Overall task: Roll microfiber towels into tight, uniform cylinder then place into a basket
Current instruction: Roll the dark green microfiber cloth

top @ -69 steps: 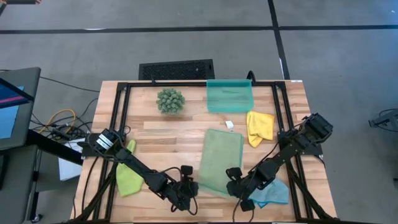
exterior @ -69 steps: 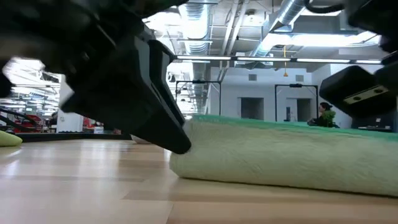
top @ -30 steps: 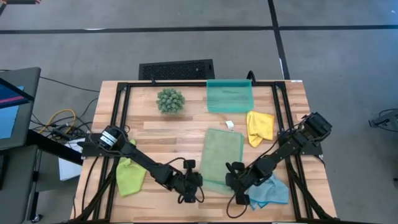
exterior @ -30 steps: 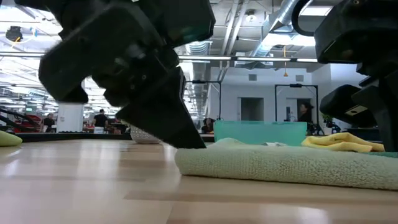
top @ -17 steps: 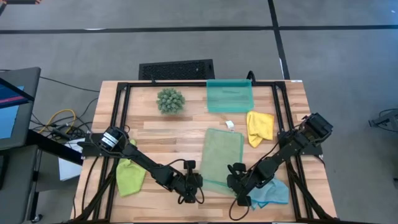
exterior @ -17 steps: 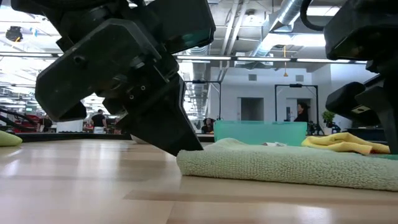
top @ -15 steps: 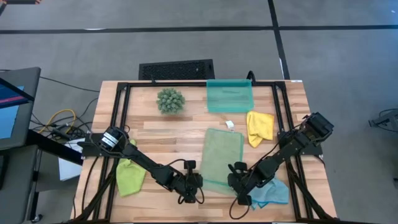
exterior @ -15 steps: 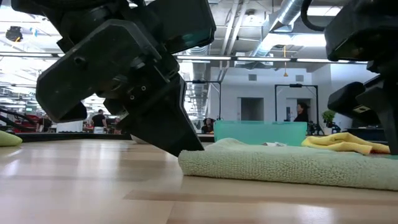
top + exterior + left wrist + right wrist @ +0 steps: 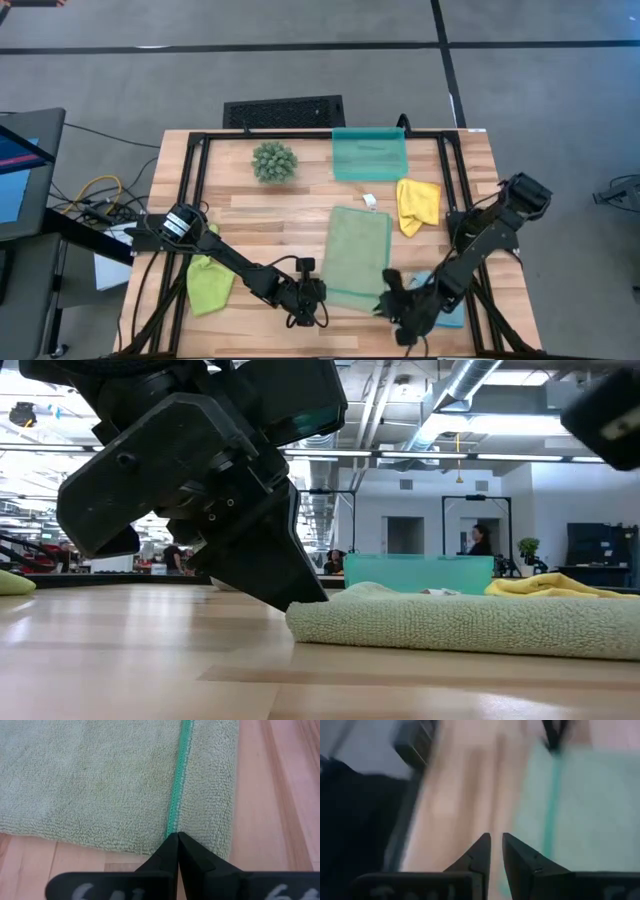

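The sage green towel [image 9: 357,255] lies flat on the table, its near edge folded over into a narrow strip [image 9: 207,785] bounded by a teal hem. My left gripper [image 9: 320,300] is shut at the towel's near left corner. My right gripper [image 9: 392,302] hangs above the table between the sage towel and the light blue towel [image 9: 452,310], its fingers a little apart with nothing between them [image 9: 496,842]. The teal basket [image 9: 369,155] stands at the far edge. The yellow towel [image 9: 417,203] and the lime towel [image 9: 208,283] lie crumpled. My left gripper's shut fingertips [image 9: 172,842] rest on the teal hem [image 9: 175,817] of the folded strip, right at the towel's left side edge. They come slanting down from the table's left [image 9: 300,595]. Whether any cloth is caught between them cannot be told. The towel lies on the table.
A spiky green plant ball [image 9: 274,161] sits at the far left of the table, with a black grille [image 9: 283,111] on the floor beyond it. A small white scrap [image 9: 368,200] lies by the sage towel's far edge. Black frame rails run along the table's sides.
My right gripper has lifted off the sage towel's near right corner and gone up, turning as it went; it has nearly left the low view. The towel's near edge, raised before, has been laid down flat.
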Tool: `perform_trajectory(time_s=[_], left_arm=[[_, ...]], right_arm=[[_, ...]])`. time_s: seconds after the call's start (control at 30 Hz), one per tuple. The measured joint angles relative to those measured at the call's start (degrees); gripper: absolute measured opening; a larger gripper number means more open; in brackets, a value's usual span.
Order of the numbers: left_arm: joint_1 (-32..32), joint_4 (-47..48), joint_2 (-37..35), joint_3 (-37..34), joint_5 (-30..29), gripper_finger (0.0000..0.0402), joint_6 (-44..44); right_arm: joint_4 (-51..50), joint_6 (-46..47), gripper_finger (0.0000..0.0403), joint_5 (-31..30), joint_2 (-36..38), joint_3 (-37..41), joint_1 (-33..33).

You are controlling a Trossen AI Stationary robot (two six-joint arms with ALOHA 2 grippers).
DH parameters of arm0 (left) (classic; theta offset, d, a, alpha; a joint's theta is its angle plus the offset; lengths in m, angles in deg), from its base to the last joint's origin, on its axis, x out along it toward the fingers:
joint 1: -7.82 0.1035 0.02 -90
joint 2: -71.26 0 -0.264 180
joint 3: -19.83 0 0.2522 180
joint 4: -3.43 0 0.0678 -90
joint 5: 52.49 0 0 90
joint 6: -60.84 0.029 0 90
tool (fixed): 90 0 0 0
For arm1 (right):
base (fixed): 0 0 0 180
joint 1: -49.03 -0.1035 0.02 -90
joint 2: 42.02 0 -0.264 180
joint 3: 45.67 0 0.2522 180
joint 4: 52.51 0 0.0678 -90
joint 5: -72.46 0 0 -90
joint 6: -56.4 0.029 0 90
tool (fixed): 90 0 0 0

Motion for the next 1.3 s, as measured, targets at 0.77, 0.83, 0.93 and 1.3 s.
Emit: perform_trajectory(time_s=[0.77,0.83,0.93,1.3], left_arm=[[-0.02,-1.29,0.13,-0.13,-1.07,0.0002,0.70],[-0.02,-1.34,0.13,-0.13,-1.17,0.0002,0.70],[0.00,-1.62,0.17,-0.13,-1.32,0.0002,0.72],[-0.23,1.02,-3.06,1.12,-4.27,0.0041,10.25]], right_arm=[[12.26,-13.27,0.0158,-1.74,-12.51,-0.07,6.11],[11.61,-14.24,0.0142,-1.40,-13.76,0.08,6.10],[11.92,-14.28,0.0124,-1.82,-16.16,-0.87,6.05],[5.99,-12.41,0.0018,1.75,-14.57,-2.51,6.15]])
